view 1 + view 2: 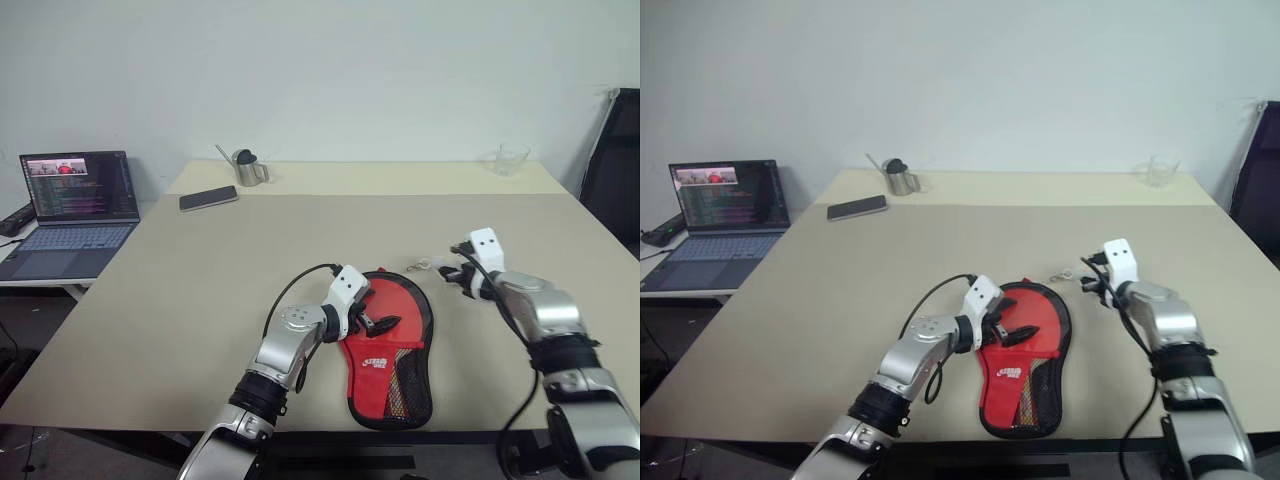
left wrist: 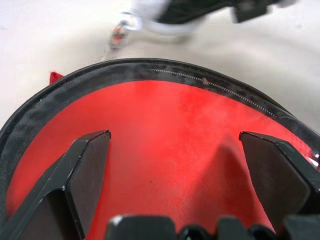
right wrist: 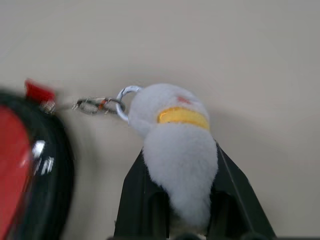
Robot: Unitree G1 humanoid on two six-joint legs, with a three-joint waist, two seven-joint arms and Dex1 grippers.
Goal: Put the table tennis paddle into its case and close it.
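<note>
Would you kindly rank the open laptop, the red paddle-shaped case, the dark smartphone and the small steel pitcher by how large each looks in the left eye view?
1. Open laptop
2. Red paddle-shaped case, though it lies nearer the camera
3. Dark smartphone
4. Small steel pitcher, close in apparent size to the smartphone

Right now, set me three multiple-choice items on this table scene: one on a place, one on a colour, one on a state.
1. Where does the case lie?
A. by the laptop
B. near the table's front edge
C. on the phone

2. What colour is the case's upper side?
A. red
B. blue
C. green

3. What is the right gripper doing?
A. hanging open
B. gripping the cup
C. pinching the white pom-pom pull

Answers:
1 B, it lies between both arms.
2 A, red fabric with black rim.
3 C, fluff sits between its fingers.
</note>
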